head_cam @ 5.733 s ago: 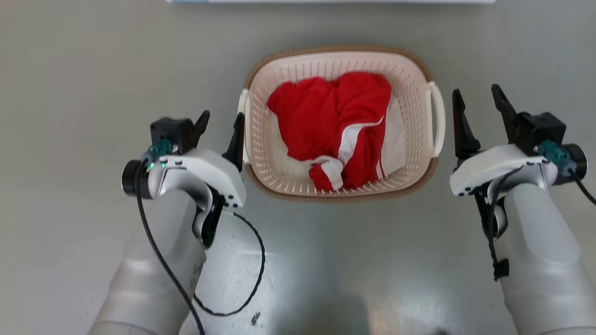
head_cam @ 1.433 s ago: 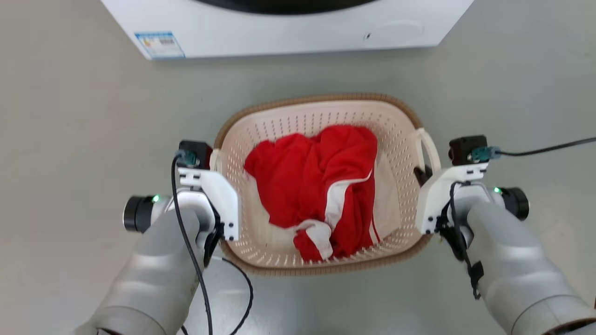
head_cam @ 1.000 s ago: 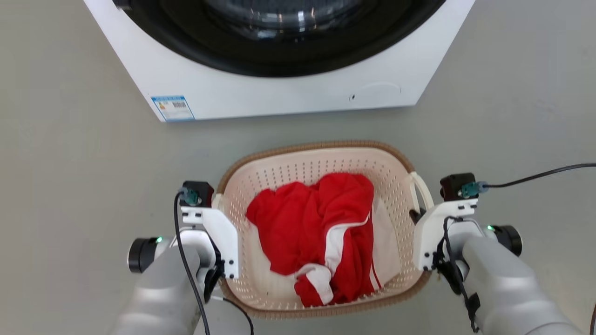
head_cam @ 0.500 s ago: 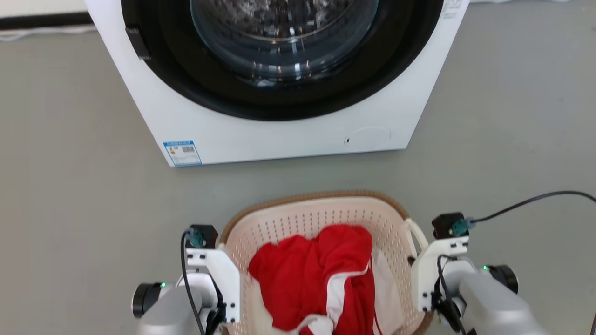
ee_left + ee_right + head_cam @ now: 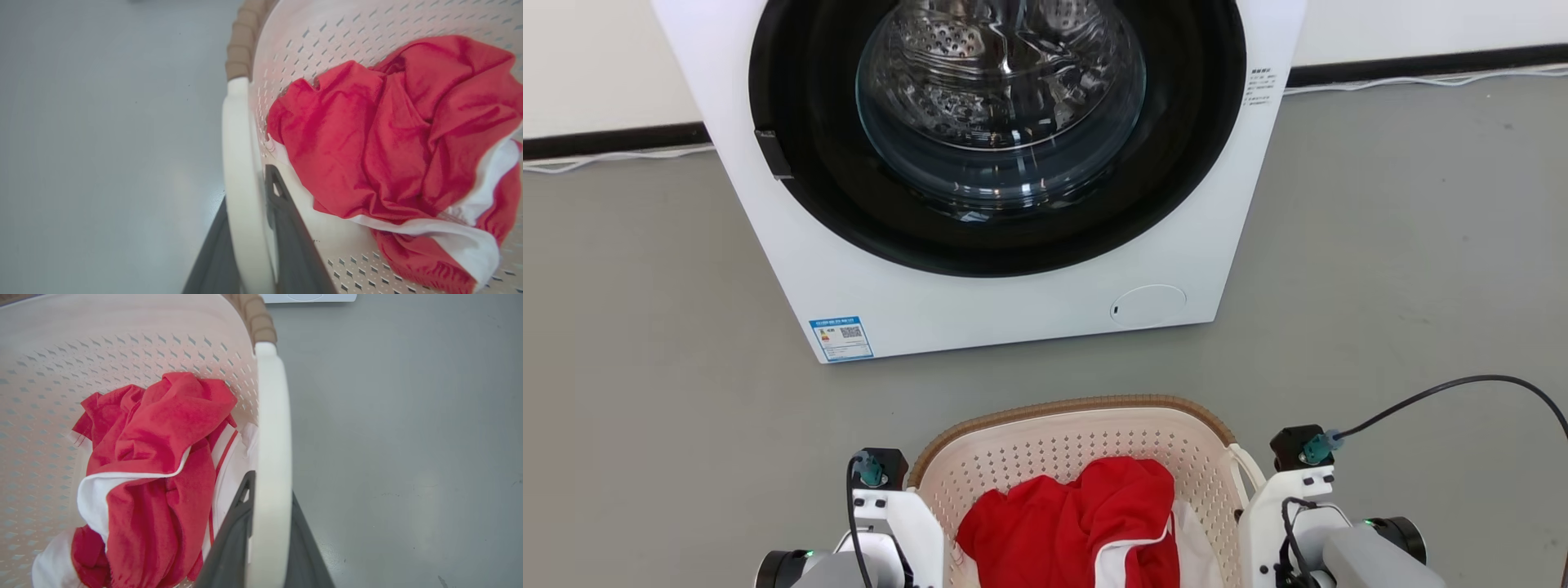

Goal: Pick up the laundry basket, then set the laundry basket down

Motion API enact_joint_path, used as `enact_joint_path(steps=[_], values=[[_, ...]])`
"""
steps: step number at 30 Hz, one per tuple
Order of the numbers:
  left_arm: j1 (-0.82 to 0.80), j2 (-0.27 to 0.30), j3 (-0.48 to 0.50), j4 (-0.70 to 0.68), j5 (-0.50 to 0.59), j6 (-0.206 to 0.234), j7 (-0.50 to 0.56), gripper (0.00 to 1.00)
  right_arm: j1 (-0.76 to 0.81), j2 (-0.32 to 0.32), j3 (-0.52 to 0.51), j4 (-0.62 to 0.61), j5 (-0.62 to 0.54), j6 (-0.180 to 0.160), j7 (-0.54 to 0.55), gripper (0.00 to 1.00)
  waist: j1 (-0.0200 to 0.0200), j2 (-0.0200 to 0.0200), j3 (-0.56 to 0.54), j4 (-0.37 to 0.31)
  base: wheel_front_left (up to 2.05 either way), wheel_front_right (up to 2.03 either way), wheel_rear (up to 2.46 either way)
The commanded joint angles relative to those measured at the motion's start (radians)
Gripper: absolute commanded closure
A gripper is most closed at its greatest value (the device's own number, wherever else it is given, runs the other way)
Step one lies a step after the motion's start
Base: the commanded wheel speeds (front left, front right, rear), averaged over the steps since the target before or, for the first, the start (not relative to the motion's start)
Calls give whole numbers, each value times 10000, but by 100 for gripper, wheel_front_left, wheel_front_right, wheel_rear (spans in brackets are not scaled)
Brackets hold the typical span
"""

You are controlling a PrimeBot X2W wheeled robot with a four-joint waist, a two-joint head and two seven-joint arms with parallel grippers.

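The laundry basket (image 5: 1062,410), cream-white and perforated with a brown woven-look rim, sits at the bottom centre of the head view. A red and white garment (image 5: 1086,523) lies in it. In the left wrist view my left gripper (image 5: 246,192) is shut on the basket's white left loop handle (image 5: 237,155), one dark finger on each side. In the right wrist view my right gripper (image 5: 271,488) is shut the same way on the right loop handle (image 5: 272,416). The head view shows both white wrist housings against the basket's sides, with the fingers hidden.
A big white washing machine (image 5: 980,314) with a round glass door (image 5: 1001,98) stands on the grey floor (image 5: 1380,269) just beyond the basket. A white cable (image 5: 1421,80) runs along the dark baseboard behind it. Open floor lies to either side.
Both grippers stood open beside the basket before; now they clamp its handles. The head camera has swung up, bringing the washing machine into view, so basket and grippers sit lower in the picture.
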Motion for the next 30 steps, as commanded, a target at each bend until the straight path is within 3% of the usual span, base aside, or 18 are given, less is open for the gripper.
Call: enact_joint_path(steps=[1, 30], values=[[-195, 250, 133, -87, 14, -10, -65, 100, 9, 17, 267, -234, 87, 73, 8, 100, 0, 0, -50, -4, 0, 0, 0], [-166, 245, -69, -86, -225, 17, -42, 100, -193, 17, 893, 5, 722, 73, -88, 100, 0, 0, -268, -51, 0, 0, 0]])
